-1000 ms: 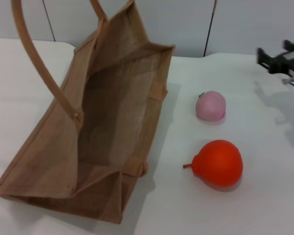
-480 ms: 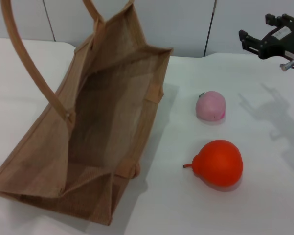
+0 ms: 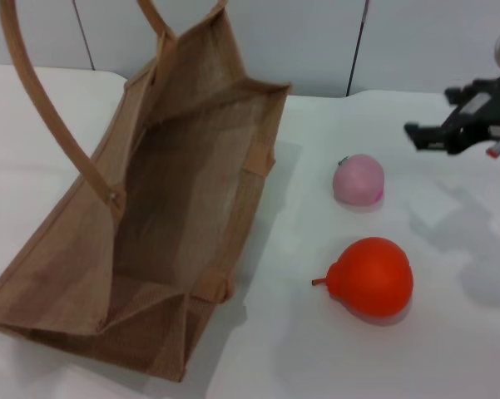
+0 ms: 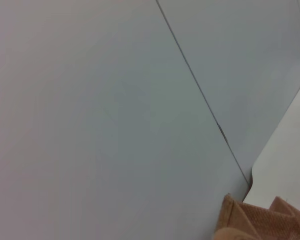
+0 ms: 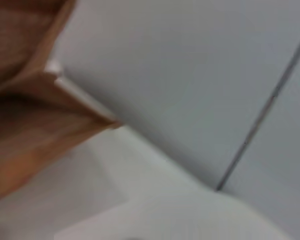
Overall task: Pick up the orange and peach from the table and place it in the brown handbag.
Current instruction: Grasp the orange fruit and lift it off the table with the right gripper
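Right gripper (image 3: 424,133) hovers over the white table (image 3: 449,349) beyond the peach (image 3: 358,179), how far its jaws stand apart I cannot tell, while the brown handbag (image 3: 150,224) gapes on the left and the orange (image 3: 373,277) lies nearest, below the peach.

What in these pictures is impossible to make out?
- Left gripper: in no view.
- Right gripper: head view; arm cut off by the right edge, fingers too small to judge.
- Brown handbag: head view; handles run off the top edge.
- Orange and peach: undersides hidden against the table.
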`<move>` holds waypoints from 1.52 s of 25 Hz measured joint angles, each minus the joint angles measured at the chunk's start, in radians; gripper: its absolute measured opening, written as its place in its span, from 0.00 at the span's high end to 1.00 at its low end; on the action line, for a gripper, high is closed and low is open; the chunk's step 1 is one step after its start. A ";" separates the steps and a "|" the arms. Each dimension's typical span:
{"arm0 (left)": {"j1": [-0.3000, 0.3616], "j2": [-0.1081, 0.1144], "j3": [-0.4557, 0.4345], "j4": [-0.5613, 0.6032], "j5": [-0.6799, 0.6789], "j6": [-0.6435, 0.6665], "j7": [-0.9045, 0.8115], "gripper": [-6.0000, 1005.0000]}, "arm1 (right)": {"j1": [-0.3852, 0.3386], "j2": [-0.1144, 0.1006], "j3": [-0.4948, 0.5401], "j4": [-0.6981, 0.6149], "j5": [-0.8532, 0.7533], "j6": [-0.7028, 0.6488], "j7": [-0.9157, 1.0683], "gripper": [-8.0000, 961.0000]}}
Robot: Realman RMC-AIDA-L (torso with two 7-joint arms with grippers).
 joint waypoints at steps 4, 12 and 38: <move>0.007 0.001 0.000 0.002 0.002 0.001 0.001 0.88 | 0.020 0.000 -0.002 -0.096 0.000 0.205 0.047 0.31; 0.008 0.002 0.004 0.005 0.003 -0.001 0.005 0.88 | 0.084 0.000 -0.030 -0.091 -0.003 0.433 0.077 0.31; 0.025 0.000 0.007 -0.004 0.015 0.006 0.011 0.88 | 0.193 0.002 -0.064 0.173 0.057 0.469 0.071 0.32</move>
